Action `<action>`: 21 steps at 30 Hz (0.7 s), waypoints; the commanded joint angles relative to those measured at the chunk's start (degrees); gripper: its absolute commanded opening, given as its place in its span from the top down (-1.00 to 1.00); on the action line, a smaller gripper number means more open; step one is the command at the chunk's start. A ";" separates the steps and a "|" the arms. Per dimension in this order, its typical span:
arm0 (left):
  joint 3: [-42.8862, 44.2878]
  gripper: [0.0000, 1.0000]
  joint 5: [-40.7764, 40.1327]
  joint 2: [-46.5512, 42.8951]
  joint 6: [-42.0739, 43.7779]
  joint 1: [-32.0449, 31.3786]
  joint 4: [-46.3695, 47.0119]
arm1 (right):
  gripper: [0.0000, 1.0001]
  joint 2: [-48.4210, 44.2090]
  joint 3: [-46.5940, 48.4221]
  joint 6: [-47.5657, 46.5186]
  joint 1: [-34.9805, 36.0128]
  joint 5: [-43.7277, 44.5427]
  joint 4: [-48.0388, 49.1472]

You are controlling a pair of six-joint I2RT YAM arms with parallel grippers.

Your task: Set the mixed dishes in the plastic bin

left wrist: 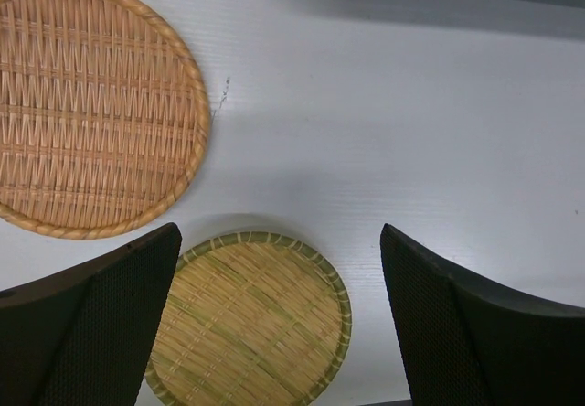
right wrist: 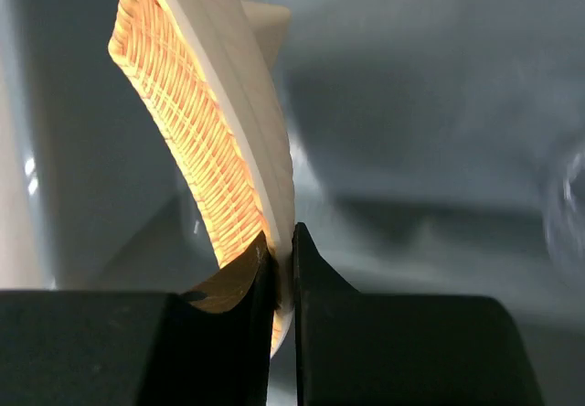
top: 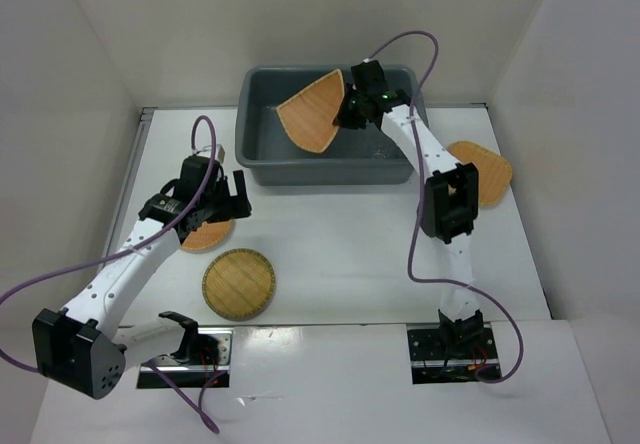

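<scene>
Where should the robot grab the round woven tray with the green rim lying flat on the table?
Probably at the rim of the round green-rimmed woven tray, coming straight down from above. It lies flat with no handle, so the open left gripper should pinch the edge, one finger inside, one outside.

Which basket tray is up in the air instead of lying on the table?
The fan-shaped tray, pinched by the right end effector above the grey bin; the other three lie flat on the table.
</scene>
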 commanded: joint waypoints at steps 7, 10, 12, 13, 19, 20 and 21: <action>0.66 -0.93 2.12 -1.54 -0.71 0.88 1.35 | 1.00 19.73 27.27 -2.77 -1.28 -0.86 -6.81; 0.66 -0.93 2.12 -1.54 -0.71 0.88 1.35 | 0.98 27.29 37.12 -3.30 -1.28 -2.26 -12.09; 0.13 -0.93 2.12 -1.54 -0.71 0.88 1.35 | 0.84 28.19 36.80 -3.30 -1.28 -2.79 -11.84; 0.13 -0.93 2.12 -1.54 -0.71 0.88 1.35 | 0.67 28.19 35.65 -3.30 -1.28 -2.80 -11.83; -0.40 -0.93 1.59 -1.54 -0.71 0.88 2.40 | 0.15 28.19 34.94 -4.53 -1.81 -0.34 -13.06; -0.92 -0.93 1.59 -1.54 -0.71 0.88 2.92 | 0.11 28.19 34.42 -4.53 -1.81 -0.34 -13.06; -0.92 -0.93 1.59 -1.54 -0.71 0.88 2.93 | 0.07 28.19 34.41 -5.05 -2.33 -0.34 -13.67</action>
